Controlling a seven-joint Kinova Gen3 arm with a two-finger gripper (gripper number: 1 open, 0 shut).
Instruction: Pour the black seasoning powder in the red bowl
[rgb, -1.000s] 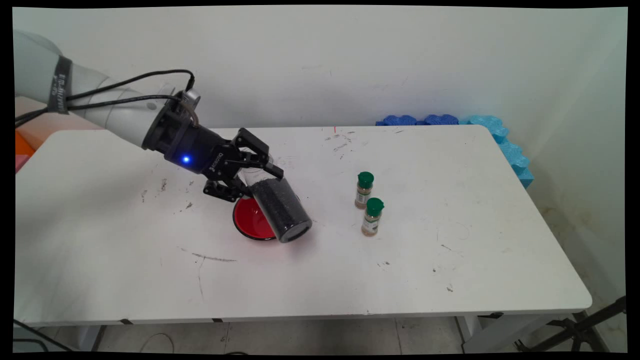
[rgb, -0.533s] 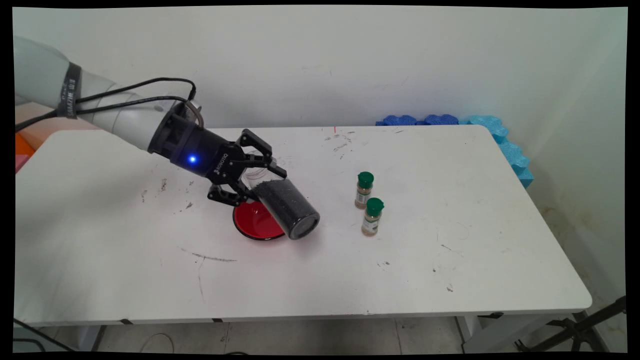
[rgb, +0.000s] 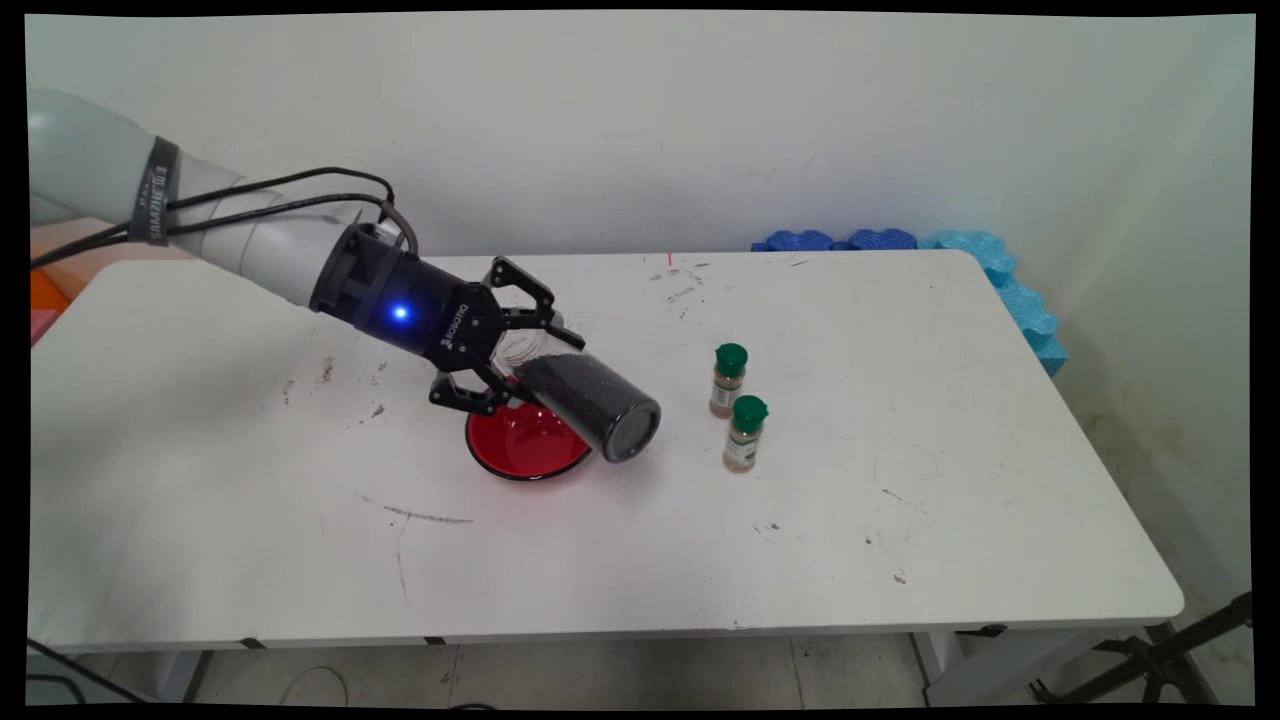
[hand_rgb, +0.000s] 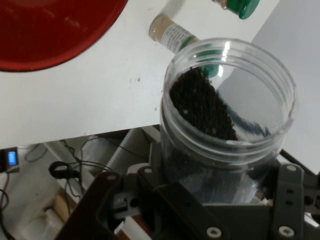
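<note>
My gripper (rgb: 533, 366) is shut on a clear plastic jar (rgb: 588, 404) partly filled with black grains. The jar lies tilted above the table, its dark base end pointing right and toward the near side. It hangs over the right rim of a red bowl (rgb: 522, 450). In the hand view the jar (hand_rgb: 227, 125) rises between my fingers, its open mouth showing and the grains heaped against one wall. The red bowl (hand_rgb: 50, 35) fills that view's upper left corner. Two green-capped spice bottles (rgb: 729, 380) (rgb: 745, 433) stand a little to the jar's right.
Blue foam pieces (rgb: 1028, 305) lie along the table's back right corner and right edge. The white table (rgb: 900, 520) carries scuffs and dark specks. In the hand view a spice bottle (hand_rgb: 172, 34) lies just beyond the jar's rim, and the floor with cables shows below the table edge.
The hand has shifted to the right with the jar. The jar's base end has swung up and rightward, so it lies flatter and uncovers more of the red bowl.
</note>
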